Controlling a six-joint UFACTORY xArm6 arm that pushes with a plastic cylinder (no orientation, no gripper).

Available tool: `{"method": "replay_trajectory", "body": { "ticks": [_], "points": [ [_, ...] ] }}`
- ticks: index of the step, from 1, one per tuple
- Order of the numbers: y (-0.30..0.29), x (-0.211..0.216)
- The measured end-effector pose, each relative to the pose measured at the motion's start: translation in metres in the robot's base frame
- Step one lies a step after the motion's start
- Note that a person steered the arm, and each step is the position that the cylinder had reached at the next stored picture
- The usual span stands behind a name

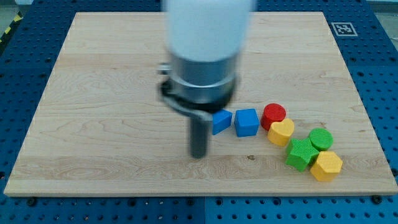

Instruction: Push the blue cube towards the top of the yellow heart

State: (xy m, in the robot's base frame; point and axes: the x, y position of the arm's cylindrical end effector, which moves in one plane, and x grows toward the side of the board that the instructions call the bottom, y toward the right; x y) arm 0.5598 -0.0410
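Note:
The blue cube (247, 122) sits right of the board's middle. The yellow heart (281, 132) lies just to its right and slightly lower, touching or nearly touching it. My tip (198, 154) rests on the board to the lower left of the cube, with a second blue block, wedge-shaped (221, 121), between them and close to the rod. The arm's blurred white and grey body hides the board above the tip.
A red cylinder (273, 114) sits above the yellow heart. A green block (301, 154), a green cylinder (321, 138) and a yellow hexagonal block (326, 165) cluster at the lower right. The wooden board's (93, 93) bottom edge is near.

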Motion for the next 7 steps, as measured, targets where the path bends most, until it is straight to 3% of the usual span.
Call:
{"method": "replay_trajectory", "body": {
  "ticks": [1, 2, 7],
  "points": [
    [-0.044, -0.038],
    [-0.023, -0.073],
    [0.125, -0.054]
  ]
}}
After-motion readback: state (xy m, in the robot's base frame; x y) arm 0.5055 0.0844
